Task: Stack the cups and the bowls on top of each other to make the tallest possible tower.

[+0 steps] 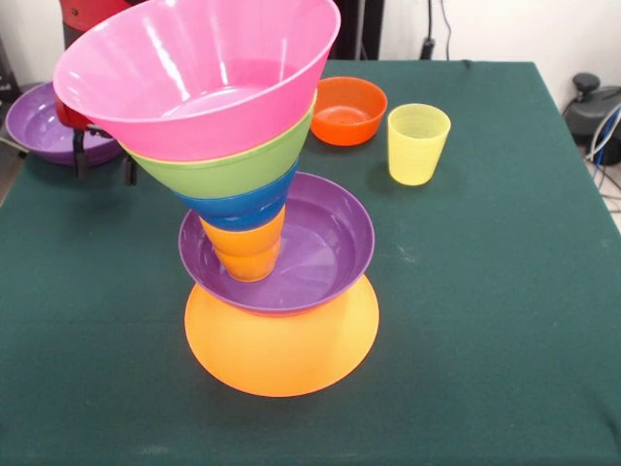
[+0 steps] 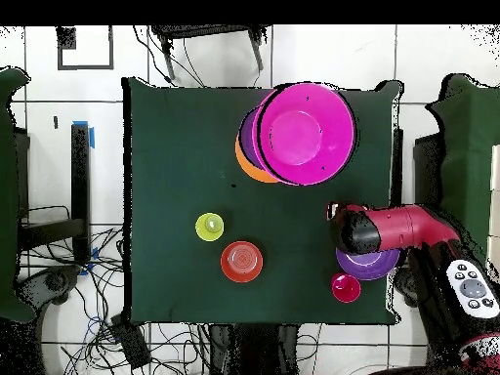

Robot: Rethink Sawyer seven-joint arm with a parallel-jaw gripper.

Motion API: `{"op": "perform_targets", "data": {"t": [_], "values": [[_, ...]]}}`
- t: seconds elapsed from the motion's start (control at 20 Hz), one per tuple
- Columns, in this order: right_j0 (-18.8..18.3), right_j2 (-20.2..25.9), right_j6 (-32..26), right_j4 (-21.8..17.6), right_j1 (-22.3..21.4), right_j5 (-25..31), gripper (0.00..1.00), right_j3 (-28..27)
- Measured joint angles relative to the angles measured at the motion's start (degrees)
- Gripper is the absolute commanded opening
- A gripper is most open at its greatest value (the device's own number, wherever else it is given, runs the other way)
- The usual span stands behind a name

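My gripper [image 2: 344,227], open, hovers beside the shallow purple plastic bowl [image 2: 369,264]; the tall stacked-bowl tower [image 1: 247,194] stands apart, open green tablecloth [image 1: 485,320] between.

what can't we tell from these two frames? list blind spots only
- Tower layers: overhead view, the pink bowl hides the green, blue and orange pieces.
- Second purple bowl: front view, partly hidden by the gripper; overhead view, mostly under the arm.
- Red-pink cup: not seen in front view.
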Motion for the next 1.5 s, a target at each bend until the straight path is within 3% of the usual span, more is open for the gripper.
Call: {"op": "perform_targets", "data": {"t": [0.85, 1.5], "values": [[0.4, 0.31, 0.0, -0.01, -1.27, 0.01, 1.0, 0.44], [1.19, -1.28, 0.0, 0.01, -4.11, 0.0, 1.0, 3.82]]}}
